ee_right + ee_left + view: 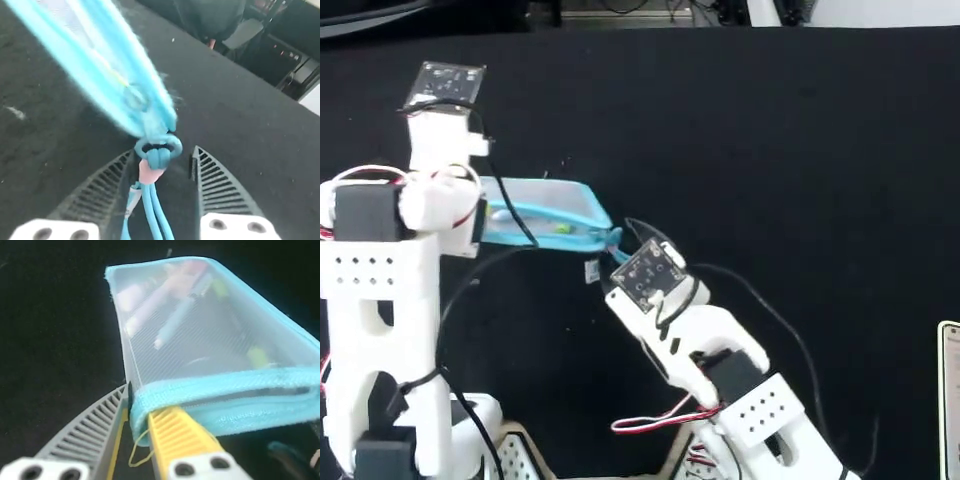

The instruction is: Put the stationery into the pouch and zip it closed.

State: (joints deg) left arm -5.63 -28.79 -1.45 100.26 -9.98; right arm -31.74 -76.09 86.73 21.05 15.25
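Pinch of the left gripper [139, 407] tight on one corner of the pouch [200, 350], right by the blue zip edge. Pens and other stationery [172, 322] inside, easy to see through the clear side. Right gripper [162, 155] part open, one finger on each side of the blue pull cord [155, 200] at the pouch's other end, not squeezing. Black table [800, 150] underneath.

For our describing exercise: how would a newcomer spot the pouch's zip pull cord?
Above the black table, a translucent turquoise-edged pouch is held left of centre. From its end at the right gripper hangs the zip pull cord: knotted turquoise, unlike the black cables.
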